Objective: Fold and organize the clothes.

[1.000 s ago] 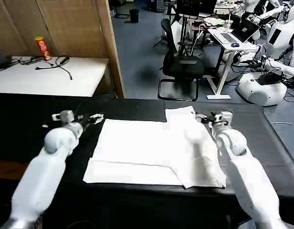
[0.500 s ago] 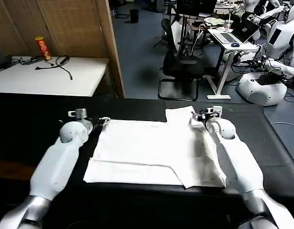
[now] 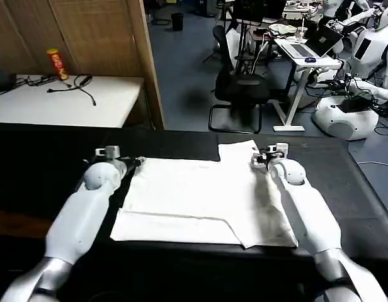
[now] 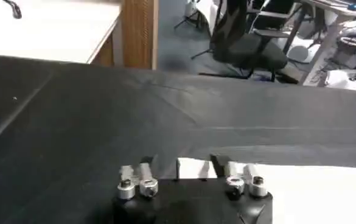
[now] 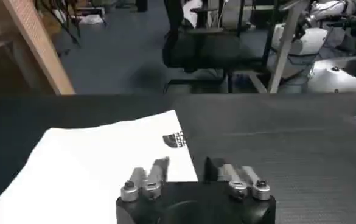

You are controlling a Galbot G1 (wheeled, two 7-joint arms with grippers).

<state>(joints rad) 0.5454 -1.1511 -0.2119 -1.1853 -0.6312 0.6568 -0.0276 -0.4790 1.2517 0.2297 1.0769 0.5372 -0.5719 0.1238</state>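
I see the T-shirt [image 3: 200, 198] lying flat on the black table [image 3: 49, 170] — white, partly folded, one flap doubled over along the near edge, a sleeve sticking out at the far right corner with a small logo beside its edge. My left gripper [image 3: 138, 162] sits at the shirt's far left corner, fingers [image 4: 142, 173] nearly closed, the white edge between them. My right gripper [image 3: 256, 158] is at the far right sleeve — fingers [image 5: 158, 168] apart over the cloth, nothing clamped that I can make out.
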